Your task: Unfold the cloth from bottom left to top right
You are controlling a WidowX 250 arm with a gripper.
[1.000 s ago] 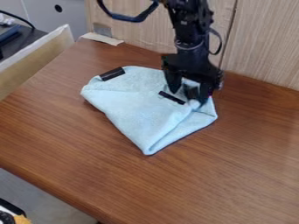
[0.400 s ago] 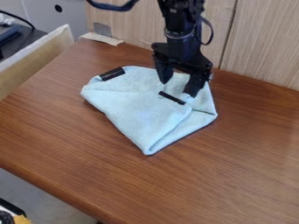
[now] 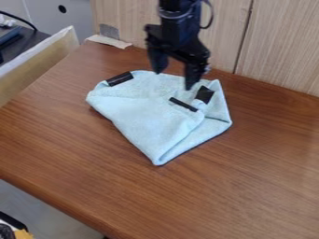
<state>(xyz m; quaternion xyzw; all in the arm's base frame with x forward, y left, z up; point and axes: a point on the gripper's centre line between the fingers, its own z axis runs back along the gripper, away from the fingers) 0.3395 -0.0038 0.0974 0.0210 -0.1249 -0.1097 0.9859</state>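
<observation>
Light blue cloth [image 3: 146, 112], partly folded, creased, lying flat on brown wooden worktop [image 3: 249, 177], black strips on its upper part

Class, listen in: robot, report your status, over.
Gripper open, empty, above cloth's far edge. Cloth still folded on table. Nothing seen blocking the cloth.

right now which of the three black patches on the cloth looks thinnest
The middle patch, a narrow strip on the cloth; the left patch and right patch, as the camera sees them, both look wider.
</observation>
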